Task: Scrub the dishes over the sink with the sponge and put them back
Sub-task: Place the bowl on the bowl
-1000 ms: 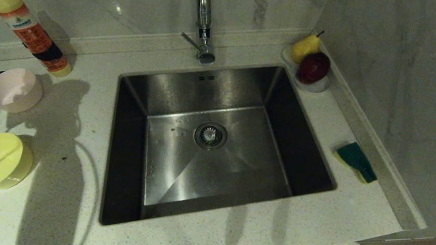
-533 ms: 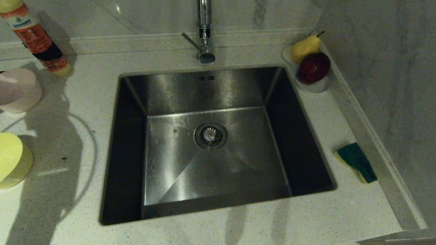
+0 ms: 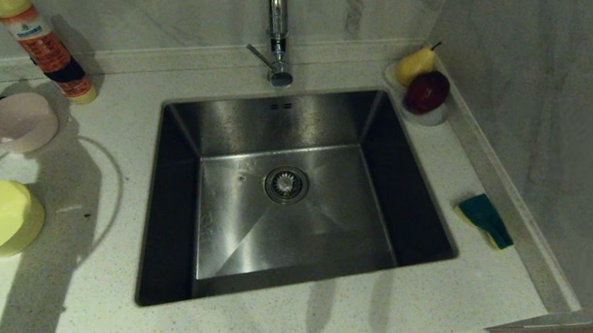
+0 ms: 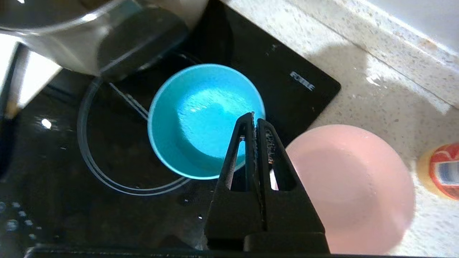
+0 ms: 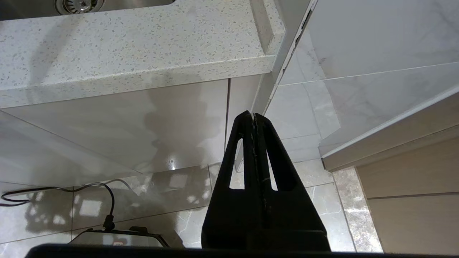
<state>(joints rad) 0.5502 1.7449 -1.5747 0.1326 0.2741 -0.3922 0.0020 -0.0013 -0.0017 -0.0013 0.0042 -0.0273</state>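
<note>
Only the arm's shadow has slid leftward across the counter [image 3: 265, 332], while the left gripper [image 4: 255, 117], pressed shut and seemingly empty, hovers over the blue bowl [image 4: 200, 118] beside the pink bowl [image 4: 353, 186].

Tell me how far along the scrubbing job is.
Nothing looks done. The sink is bare, the sponge lies untouched at its right, and no bowl is held. In hand: the left pincer, shut and empty, hangs over the blue bowl beside the pink bowl. All scrubbing remains.
</note>
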